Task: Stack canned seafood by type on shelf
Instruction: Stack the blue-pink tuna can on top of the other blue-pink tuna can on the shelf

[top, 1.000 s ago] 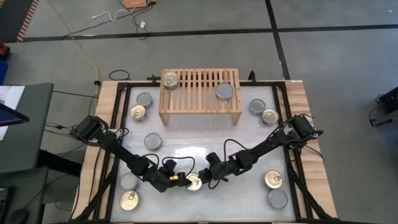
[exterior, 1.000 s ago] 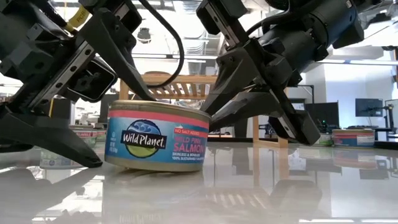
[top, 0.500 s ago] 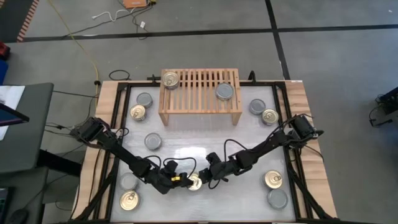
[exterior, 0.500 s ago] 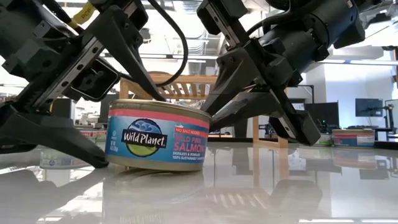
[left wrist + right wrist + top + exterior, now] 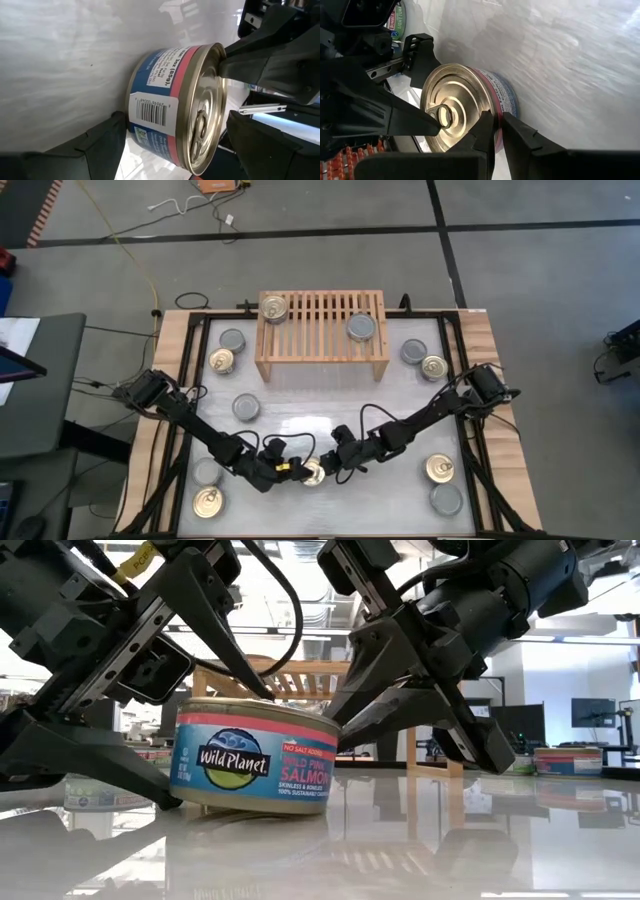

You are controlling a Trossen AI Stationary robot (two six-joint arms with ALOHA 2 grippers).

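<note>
Can at the pincers: a round flat tin with a blue and pink salmon label point(image 5: 250, 766) and a gold pull-ring top, standing upright on the glossy white table point(image 5: 320, 405) near its front edge.
Left gripper point(image 5: 300, 471): fingers set wide, one on each side of the salmon tin, not yet gripping its wall; one dark finger point(image 5: 80, 150) lies against the barcode side.
Right gripper point(image 5: 327, 465): fingers drawn narrow with only a slit between them, holding the tin by its top rim, on the side away from the left pincer.
Around the pincers: beyond the left one, a silver-grey-topped tin point(image 5: 246, 407); beside its arm, a grey tin point(image 5: 208, 472) and a gold-topped tin point(image 5: 207, 502). Outside the right arm, a gold tin point(image 5: 439, 469) and a grey tin point(image 5: 445, 499).
In the way: only the two pincers crowd the tin; the table between them and the rack lies open.
Light-wood slatted shelf point(image 5: 320, 360): well beyond both pincers at the table's far side. On its top a gold-topped tin point(image 5: 273, 308) at one end and a grey-topped tin point(image 5: 361, 328) toward the other.
Beside the shelf: two tins point(image 5: 226, 350) on its left, two tins point(image 5: 423, 358) on its right.
</note>
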